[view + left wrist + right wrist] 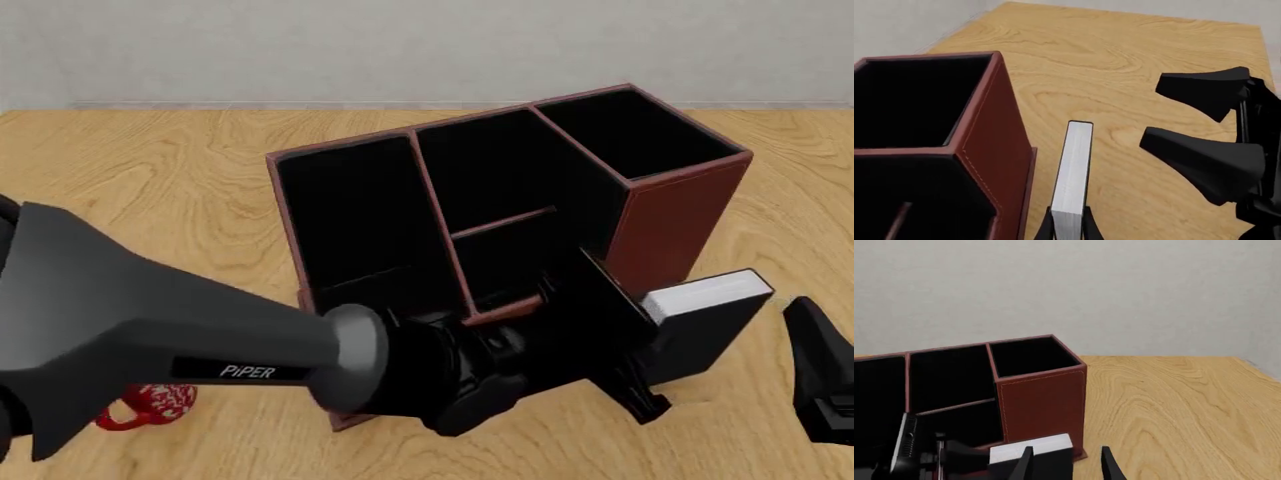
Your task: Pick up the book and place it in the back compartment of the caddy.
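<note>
- Front view: the book [694,305], white page edges up, is pinched between the left gripper's [638,345] fingers just beside the caddy's [674,215] tall end cell, outside every compartment.
- "PiPER" is printed on the left arm [160,340].
- Right gripper [1066,462]: fingers apart, holding nothing.
- Red-and-white mug [144,405] sits behind the left arm.
</note>
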Robot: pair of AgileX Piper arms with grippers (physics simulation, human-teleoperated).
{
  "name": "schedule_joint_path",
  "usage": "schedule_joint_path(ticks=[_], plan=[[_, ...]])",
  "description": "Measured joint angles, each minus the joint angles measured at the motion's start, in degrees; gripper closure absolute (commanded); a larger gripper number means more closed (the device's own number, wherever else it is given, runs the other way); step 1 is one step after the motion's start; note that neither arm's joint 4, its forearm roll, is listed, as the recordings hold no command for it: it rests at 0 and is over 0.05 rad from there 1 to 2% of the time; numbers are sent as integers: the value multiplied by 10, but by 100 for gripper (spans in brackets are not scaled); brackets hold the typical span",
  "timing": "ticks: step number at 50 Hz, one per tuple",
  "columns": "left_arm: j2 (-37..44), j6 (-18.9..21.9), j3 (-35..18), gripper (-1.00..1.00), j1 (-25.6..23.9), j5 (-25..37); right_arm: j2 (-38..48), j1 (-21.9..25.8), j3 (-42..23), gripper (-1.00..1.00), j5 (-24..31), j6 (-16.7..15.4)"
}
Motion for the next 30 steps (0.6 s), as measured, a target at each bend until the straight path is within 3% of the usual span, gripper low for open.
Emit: schedule_joint_path(ticks=[30], plan=[[-85,-2,124,100,6,-51,0,0,0,-100,0,0]])
